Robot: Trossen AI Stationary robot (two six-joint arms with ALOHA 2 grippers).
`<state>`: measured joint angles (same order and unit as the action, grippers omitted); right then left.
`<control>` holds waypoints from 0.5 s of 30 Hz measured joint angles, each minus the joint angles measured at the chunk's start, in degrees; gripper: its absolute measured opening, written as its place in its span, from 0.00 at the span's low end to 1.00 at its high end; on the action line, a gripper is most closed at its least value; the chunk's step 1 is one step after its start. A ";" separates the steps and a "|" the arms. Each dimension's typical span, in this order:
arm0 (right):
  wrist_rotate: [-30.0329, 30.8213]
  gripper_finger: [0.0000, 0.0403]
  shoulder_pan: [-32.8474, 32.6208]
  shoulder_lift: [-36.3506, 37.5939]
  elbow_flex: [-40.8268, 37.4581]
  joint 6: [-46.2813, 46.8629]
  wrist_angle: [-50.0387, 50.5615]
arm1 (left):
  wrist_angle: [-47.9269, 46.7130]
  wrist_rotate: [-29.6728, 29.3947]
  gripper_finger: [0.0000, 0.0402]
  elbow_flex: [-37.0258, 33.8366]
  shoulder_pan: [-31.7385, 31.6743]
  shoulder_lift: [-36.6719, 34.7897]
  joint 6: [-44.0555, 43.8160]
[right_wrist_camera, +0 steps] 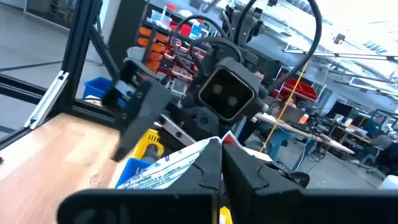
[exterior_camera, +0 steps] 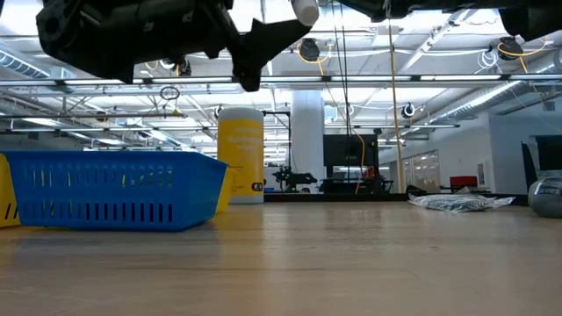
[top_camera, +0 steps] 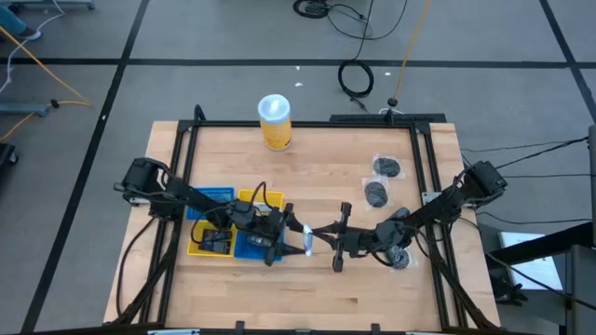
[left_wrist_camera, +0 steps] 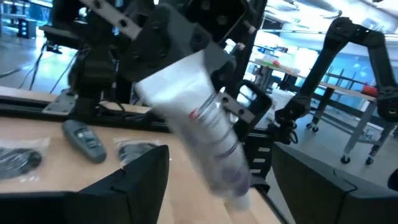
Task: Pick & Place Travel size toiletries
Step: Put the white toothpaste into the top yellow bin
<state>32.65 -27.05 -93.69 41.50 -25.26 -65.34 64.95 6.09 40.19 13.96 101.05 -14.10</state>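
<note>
A small white squeeze tube point(left_wrist_camera: 199, 130) spans mid-air between the arms: right gripper point(top_camera: 337, 244) jaws pinch its flat end, left gripper point(top_camera: 291, 233) jaws spread around the other.

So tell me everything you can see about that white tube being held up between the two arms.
The white tube is a small, soft-looking squeeze tube, white at its flat crimped end and clearer toward the other end, with small printing along its side. It is off the table, tilted, in the gap between the arms just beside the blue tray. The right gripper is shut on its crimped end. The left gripper faces it with fingers apart on either side, not visibly touching.
</note>
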 joint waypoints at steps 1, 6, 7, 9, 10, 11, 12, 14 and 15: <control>-0.01 0.00 0.00 0.00 0.00 0.02 0.03 | -0.06 0.00 0.67 0.64 0.19 0.34 0.13; -0.22 0.00 -0.02 0.00 0.00 0.34 0.26 | -0.54 -0.05 0.61 1.68 1.13 0.74 1.59; -0.21 0.00 -0.02 0.00 0.00 0.35 0.31 | -0.60 -0.08 0.59 1.68 1.16 0.75 1.91; -0.24 0.00 -0.02 0.00 0.00 0.40 0.29 | -0.75 -0.11 0.53 1.68 1.15 0.75 2.43; -0.26 0.00 -0.03 0.00 0.00 0.54 0.32 | -0.79 -0.11 0.50 1.68 1.15 0.75 2.45; -0.33 0.00 -0.04 0.00 0.00 0.55 0.34 | -0.84 -0.11 0.47 1.68 1.17 0.75 2.47; -0.35 0.01 -0.04 0.00 0.00 0.55 0.37 | -0.94 -0.11 0.43 1.68 1.15 0.75 2.55; -0.27 0.02 -0.04 0.00 0.00 0.55 0.39 | -0.94 -0.09 0.35 1.68 1.15 0.75 2.88; -0.25 0.02 -0.04 0.00 0.00 0.55 0.39 | -0.94 -0.09 0.30 1.68 1.15 0.75 3.07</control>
<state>32.40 -27.09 -93.69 41.50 -24.71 -64.95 64.01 6.00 41.87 15.11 101.80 -11.03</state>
